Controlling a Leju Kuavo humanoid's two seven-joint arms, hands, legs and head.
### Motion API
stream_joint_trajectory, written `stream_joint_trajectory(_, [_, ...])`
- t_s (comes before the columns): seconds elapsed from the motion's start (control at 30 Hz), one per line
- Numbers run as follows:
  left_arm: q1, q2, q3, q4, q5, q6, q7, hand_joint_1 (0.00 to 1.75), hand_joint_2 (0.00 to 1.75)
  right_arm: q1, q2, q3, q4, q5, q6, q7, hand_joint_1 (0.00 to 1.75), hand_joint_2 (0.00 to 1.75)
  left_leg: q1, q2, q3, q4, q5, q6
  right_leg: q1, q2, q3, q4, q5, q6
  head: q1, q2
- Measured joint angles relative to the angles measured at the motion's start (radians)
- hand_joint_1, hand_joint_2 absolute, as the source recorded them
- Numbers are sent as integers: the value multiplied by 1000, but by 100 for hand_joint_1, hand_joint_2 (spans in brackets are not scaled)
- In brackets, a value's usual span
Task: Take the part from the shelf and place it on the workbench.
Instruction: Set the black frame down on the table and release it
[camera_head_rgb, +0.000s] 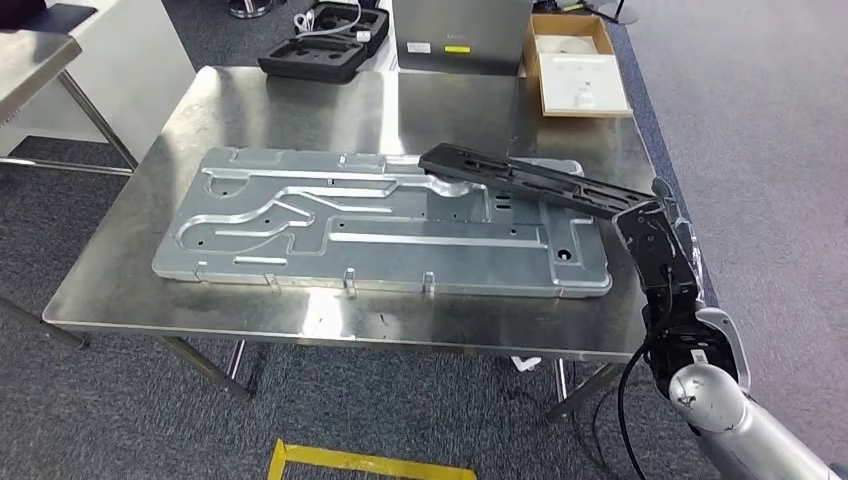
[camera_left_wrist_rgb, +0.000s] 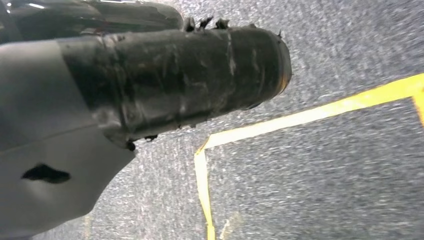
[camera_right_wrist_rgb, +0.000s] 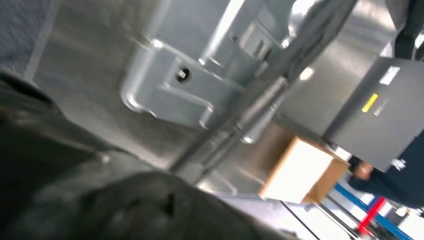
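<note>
On the back of the workbench (camera_head_rgb: 120, 290), cardboard box (camera_head_rgb: 575, 62) holding white sheet (camera_head_rgb: 583, 78), right hand (camera_head_rgb: 655, 235) fingers gripping black part (camera_head_rgb: 520, 180)

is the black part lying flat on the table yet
No, the robot hand holds the black part at one end, tilted above the metal plate on the table.

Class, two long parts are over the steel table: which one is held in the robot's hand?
The long black part, gripped at its near end by the right hand and slanting across. The large silver stamped panel lies flat on the table, unheld.
</note>
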Motion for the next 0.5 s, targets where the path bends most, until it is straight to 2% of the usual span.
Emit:
stream_joint_trajectory(0.03, [0,0,0,0,0,0,0,0,0,8,5,-12,-6,-18,0,-13,0,0,1,0,-18,10,6,-3,-3,0,36,-33,28,3,0,0])
stream_joint_trajectory(0.07, [0,0,0,0,0,0,0,0,0,15,10,-23,-12,-30,0,-23,0,0,2,0,-33,20,11,-7,-6,-1,79,-87,45,5,0,0])
stream_joint_trajectory(0.1, [0,0,0,0,0,0,0,0,0,22,17,-37,-19,-38,0,-33,0,0,1,0,-47,33,15,-12,-5,0,126,-153,39,4,0,0])
stream_joint_trajectory(0.13, [0,0,0,0,0,0,0,0,0,27,23,-51,-26,-43,0,-41,0,0,0,-1,-56,42,18,-17,-3,1,157,-202,26,0,0,0])
stream_joint_trajectory(0.2, [0,0,0,0,0,1,0,0,0,37,34,-79,-39,-47,0,-57,0,0,-2,-3,-67,52,29,-29,3,3,182,-252,5,-15,-1,0])
stream_joint_trajectory(0.23, [1,0,0,0,0,1,0,0,0,43,39,-91,-45,-47,0,-64,0,0,-1,-4,-69,52,35,-34,2,3,173,-253,12,-23,-2,0])
stream_joint_trajectory(0.27, [3,0,0,0,-1,0,1,0,0,50,47,-105,-51,-46,0,-73,0,0,2,-5,-76,57,27,-39,2,1,165,-254,20,-32,-1,0])
stream_joint_trajectory(0.3, [4,-1,0,0,-1,0,2,0,0,57,55,-119,-58,-46,0,-81,0,0,5,-5,-85,74,1,-46,1,0,154,-256,31,-40,-2,0])
stream_joint_trajectory(0.33, [5,-2,0,0,-1,0,2,0,0,64,62,-134,-66,-47,0,-88,0,0,7,-6,-97,108,-43,-52,-1,-2,141,-257,43,-47,-4,0])
stream_joint_trajectory(0.4, [4,-2,0,0,-2,0,2,0,0,77,77,-163,-85,-61,0,-102,0,0,9,-6,-123,220,-148,-60,-1,-2,112,-257,67,-53,-6,0])
stream_joint_trajectory(0.43, [3,-3,0,0,-2,0,2,0,0,82,84,-175,-94,-72,0,-107,0,0,10,-6,-128,276,-177,-62,-1,-1,96,-257,79,-53,-6,0])
stream_joint_trajectory(0.47, [3,-3,0,0,-2,0,2,0,0,89,90,-185,-101,-83,0,-111,0,0,10,-6,-124,312,-181,-61,0,-1,80,-256,91,-53,-6,0])
stream_joint_trajectory(0.5, [3,-3,0,0,-2,0,2,0,0,96,97,-193,-107,-91,0,-114,0,0,10,-6,-104,318,-162,-60,0,0,64,-255,102,-52,-6,0])
